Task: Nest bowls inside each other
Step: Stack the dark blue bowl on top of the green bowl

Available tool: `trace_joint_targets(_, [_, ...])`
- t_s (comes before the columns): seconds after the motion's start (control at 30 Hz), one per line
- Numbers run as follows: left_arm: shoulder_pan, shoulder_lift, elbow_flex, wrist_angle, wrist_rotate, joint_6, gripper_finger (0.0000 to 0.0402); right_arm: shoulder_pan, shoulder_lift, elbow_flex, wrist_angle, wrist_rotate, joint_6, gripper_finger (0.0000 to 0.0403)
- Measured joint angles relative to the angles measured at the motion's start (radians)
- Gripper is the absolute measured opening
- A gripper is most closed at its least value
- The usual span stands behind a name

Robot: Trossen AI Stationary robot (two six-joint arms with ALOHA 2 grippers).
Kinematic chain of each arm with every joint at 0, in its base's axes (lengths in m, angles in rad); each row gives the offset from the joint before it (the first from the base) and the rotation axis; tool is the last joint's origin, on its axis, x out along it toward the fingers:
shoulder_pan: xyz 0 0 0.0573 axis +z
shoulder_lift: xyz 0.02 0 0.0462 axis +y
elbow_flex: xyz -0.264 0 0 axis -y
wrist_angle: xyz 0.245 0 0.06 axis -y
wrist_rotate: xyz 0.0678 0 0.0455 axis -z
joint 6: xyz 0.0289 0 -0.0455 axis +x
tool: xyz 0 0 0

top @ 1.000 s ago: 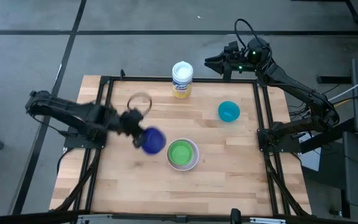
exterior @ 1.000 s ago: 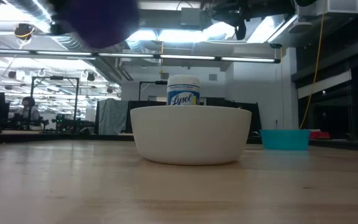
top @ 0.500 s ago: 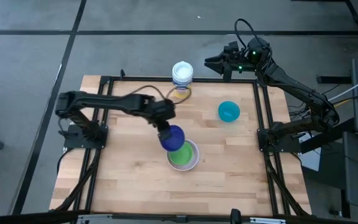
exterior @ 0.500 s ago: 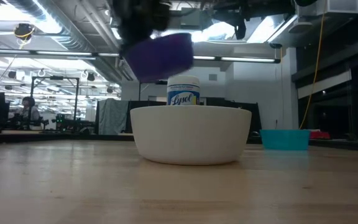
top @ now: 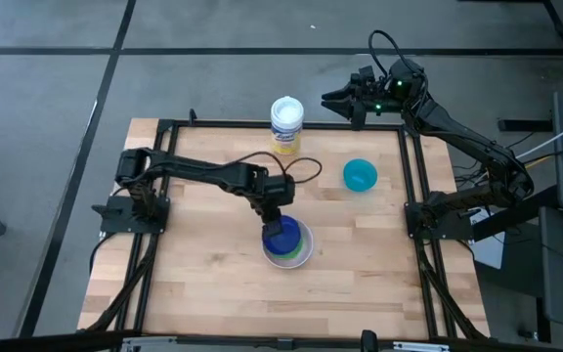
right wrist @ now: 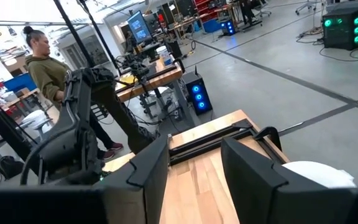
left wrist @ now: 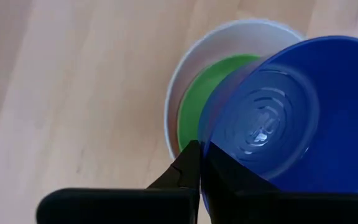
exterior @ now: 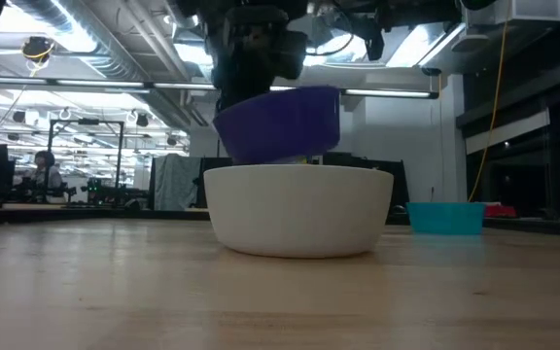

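Observation:
The white bowl (top: 304,256) stands mid-table with the green bowl (left wrist: 194,109) nested inside it. Right over them hangs the dark blue bowl (top: 284,236), tilted, with my left gripper (top: 279,221) shut on it. In the low view the blue bowl (exterior: 280,122) sits just above the white bowl's rim (exterior: 299,171). A teal bowl (top: 360,175) rests on its base at the far right. My right gripper (top: 332,98) stays open over the table's far edge, nothing between its fingers. My left gripper pinches the dark blue bowl's rim (left wrist: 205,144) on the side nearest the arm, one finger outside the wall and one inside. The fingers slant down from the table's left. The bowl hangs tilted, mouth up, clear of the table, over the green bowl.
A white canister with a yellow label (top: 286,124) stands at the far edge, close to my right gripper. Black frame rails (top: 413,210) run along the table's sides. Bare wood lies in front of and to the left of the white bowl. A person (right wrist: 45,68) stands in the room beyond.
My left gripper has swung toward the table's right and down, rolling at the wrist, carrying the dark blue bowl from left of the white bowl to a spot right above it. The blue bowl has sunk close to the white bowl's rim.

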Motion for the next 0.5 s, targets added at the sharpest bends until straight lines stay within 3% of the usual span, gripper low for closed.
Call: trace_joint_targets(0.5, [0.009,0.059,-0.001,0.016,-0.005,0.016,0.0002,0.0,0.0,0.0,0.001,-0.004,-0.004,0.0154])
